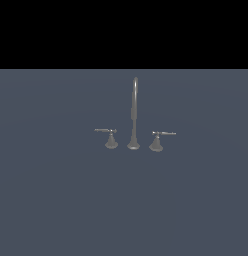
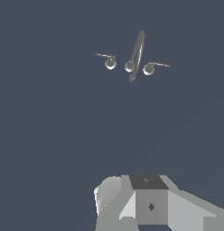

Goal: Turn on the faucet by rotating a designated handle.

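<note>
I see the faucet (image 1: pixel 134 115) standing upright near the middle of the grey tabletop (image 1: pixel 56 200), well away from its edges. Its gooseneck spout (image 1: pixel 134 100) rises between two small levers. The handle (image 1: pixel 158 139) sits just beside the spout on the exterior view's right, lever pointing outward; the twin handle (image 1: pixel 109 136) mirrors it on the other side. My tool (image 2: pixel 150 203) appears only in the wrist view, well apart from the faucet, and I cannot tell whether it is spread or closed.

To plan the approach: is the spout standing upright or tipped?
Upright: the spout rises straight from its flared base between both handles in the exterior view.
</note>
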{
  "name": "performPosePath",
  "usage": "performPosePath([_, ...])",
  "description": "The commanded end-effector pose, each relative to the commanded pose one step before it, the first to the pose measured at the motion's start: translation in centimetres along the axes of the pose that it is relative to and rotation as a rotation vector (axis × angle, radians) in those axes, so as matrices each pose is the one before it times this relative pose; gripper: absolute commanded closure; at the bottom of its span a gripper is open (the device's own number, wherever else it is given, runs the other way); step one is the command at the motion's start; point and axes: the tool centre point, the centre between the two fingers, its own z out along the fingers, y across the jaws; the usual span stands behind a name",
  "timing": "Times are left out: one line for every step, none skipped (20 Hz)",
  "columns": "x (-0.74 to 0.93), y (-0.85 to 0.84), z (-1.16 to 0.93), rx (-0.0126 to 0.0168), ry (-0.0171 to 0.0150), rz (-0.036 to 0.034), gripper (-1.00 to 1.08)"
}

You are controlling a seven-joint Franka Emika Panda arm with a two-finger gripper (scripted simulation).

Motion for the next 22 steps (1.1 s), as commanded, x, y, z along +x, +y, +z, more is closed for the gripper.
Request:
performPosePath([0.0, 0.001, 0.0, 0.0, 0.0, 0.0, 1.08])
performPosePath([-0.016, -0.019, -0.004, 0.0, 0.0, 0.0, 1.08])
performPosePath([0.019, 0.041, 0.033, 0.0012, -0.00145, 0.0013, 1.08])
performPosePath([0.003, 0.028, 0.034, 0.00151, -0.00175, 0.00152, 1.08])
performPosePath([-0.001, 0.033, 0.045, 0.00213, -0.00235, 0.00194, 1.08])
performPosePath([-0.005, 0.041, 0.057, 0.0029, -0.00299, 0.00225, 1.08])
performPosePath([-0.012, 0.047, 0.065, 0.00376, -0.00352, 0.00223, 1.08])
performPosePath([-0.026, 0.032, 0.052, 0.00371, -0.00304, 0.00134, 1.08])
performPosePath([-0.033, 0.021, 0.038, 0.00344, -0.00238, 0.00036, 1.08])
performPosePath([-0.041, 0.007, 0.023, 0.00304, -0.00169, -0.00057, 1.08])
performPosePath([-0.046, -0.007, 0.008, 0.00243, -0.00095, -0.00132, 1.08])
performPosePath([-0.038, -0.014, -0.004, 0.00151, -0.00026, -0.00156, 1.08])
performPosePath([-0.017, -0.01, -0.007, 0.00038, 0.00015, -0.00089, 1.08])
performPosePath([0.021, 0.021, 0.004, 0.0, 0.0, 0.0, 1.08])
performPosePath([0.021, -0.01, -0.004, -0.00186, 0.00047, 0.00158, 1.08])
performPosePath([0.068, 0.035, 0.019, -0.00198, -0.00017, 0.00322, 1.08])
performPosePath([0.099, 0.054, 0.033, -0.0027, -0.00051, 0.00504, 1.08])
performPosePath([0.129, 0.072, 0.046, -0.00334, -0.00081, 0.00667, 1.08])
performPosePath([0.16, 0.089, 0.06, -0.00401, -0.00108, 0.00825, 1.08])
performPosePath([0.189, 0.104, 0.072, -0.00468, -0.00128, 0.00973, 1.08])
performPosePath([0.214, 0.114, 0.082, -0.0053, -0.00137, 0.0109, 1.08])
performPosePath([0.241, 0.124, 0.092, -0.00598, -0.0014, 0.01202, 1.08])
